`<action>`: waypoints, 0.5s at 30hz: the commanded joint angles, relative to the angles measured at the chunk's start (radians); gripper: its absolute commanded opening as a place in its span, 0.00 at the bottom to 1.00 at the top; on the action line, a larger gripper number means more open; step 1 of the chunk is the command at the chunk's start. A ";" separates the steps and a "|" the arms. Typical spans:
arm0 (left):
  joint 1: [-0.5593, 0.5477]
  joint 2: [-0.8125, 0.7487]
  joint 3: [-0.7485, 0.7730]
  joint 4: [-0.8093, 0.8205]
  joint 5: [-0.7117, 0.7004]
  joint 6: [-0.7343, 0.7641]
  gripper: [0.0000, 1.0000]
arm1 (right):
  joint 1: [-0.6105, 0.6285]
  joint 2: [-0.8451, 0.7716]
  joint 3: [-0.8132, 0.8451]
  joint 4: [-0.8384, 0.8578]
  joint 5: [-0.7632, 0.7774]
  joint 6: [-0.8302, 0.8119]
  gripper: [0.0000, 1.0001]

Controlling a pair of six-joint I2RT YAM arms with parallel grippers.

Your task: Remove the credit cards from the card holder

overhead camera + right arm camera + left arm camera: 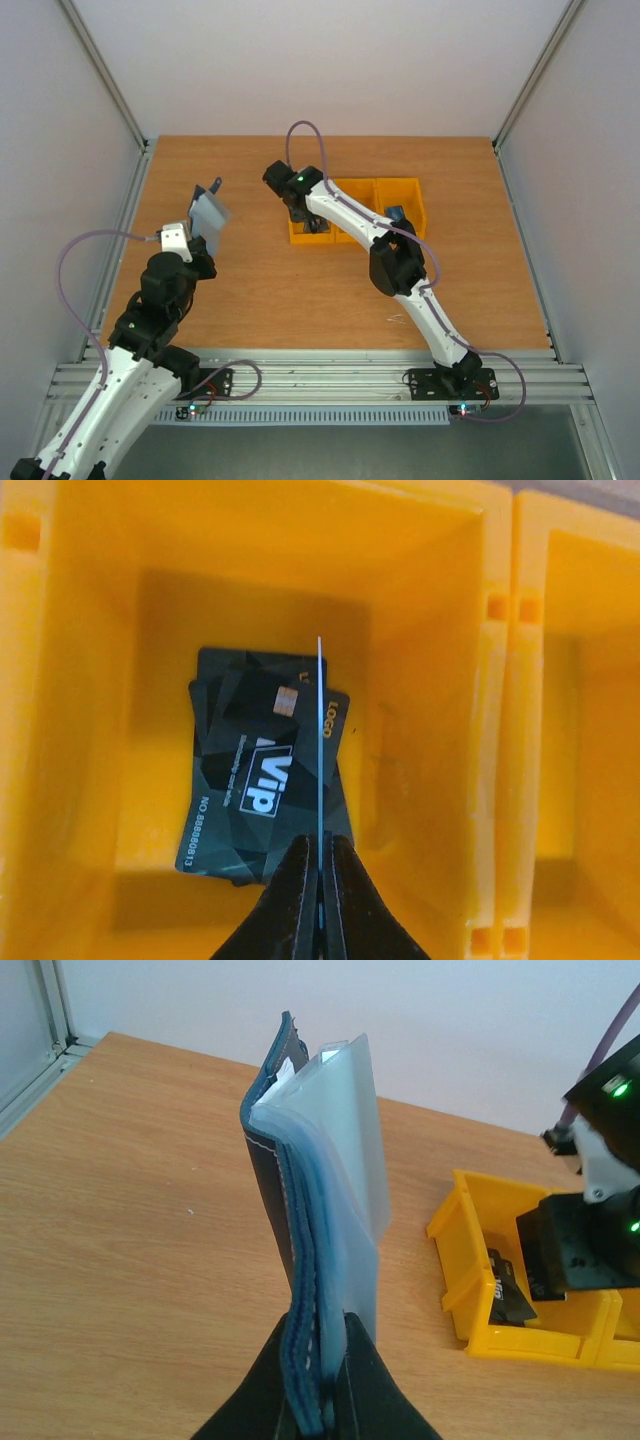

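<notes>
The left tool (325,1385) pinches the navy card holder (300,1210) upright above the left of the surface (120,1220). The right tool (320,885) grips a thin card (319,740) edge-on over black cards (250,780) in the orange bin (430,600).

Place: robot lab cell | Evidence: brown wooden tabletop (250,300) enclosed by plain white panels (300,60) and grey aluminium rails (300,375) | yellow plastic bin (420,630) seen under right claw (320,855)
</notes>
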 commanded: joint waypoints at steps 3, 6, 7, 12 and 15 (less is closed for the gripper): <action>0.003 -0.026 -0.014 0.045 -0.025 -0.014 0.00 | 0.032 0.060 0.079 -0.097 0.146 0.124 0.01; 0.001 -0.032 -0.019 0.045 -0.026 -0.012 0.00 | 0.032 0.095 0.119 -0.142 0.162 0.156 0.02; 0.001 -0.031 -0.019 0.046 -0.027 -0.011 0.00 | 0.030 0.100 0.121 -0.148 0.162 0.166 0.05; 0.000 -0.033 -0.022 0.050 -0.025 -0.009 0.00 | 0.008 0.112 0.121 -0.163 0.103 0.231 0.19; 0.001 -0.033 -0.021 0.052 -0.019 -0.007 0.00 | 0.008 0.099 0.129 -0.145 0.087 0.214 0.29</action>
